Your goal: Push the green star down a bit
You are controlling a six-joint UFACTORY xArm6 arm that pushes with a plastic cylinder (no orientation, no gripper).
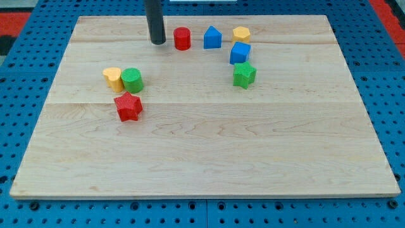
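Note:
The green star (243, 74) lies on the wooden board (209, 152) at the view's upper right, just below a blue block (240, 52). My tip (158, 42) stands near the view's top, left of centre, just left of a red cylinder (182, 38). The tip is well to the left of the green star and a little higher in the view, not touching it.
A blue house-shaped block (212, 37) and a yellow block (241, 33) lie along the top. At the view's left sit a yellow heart (112, 78), a green cylinder (132, 80) and a red star (128, 106). A blue pegboard (380, 57) surrounds the board.

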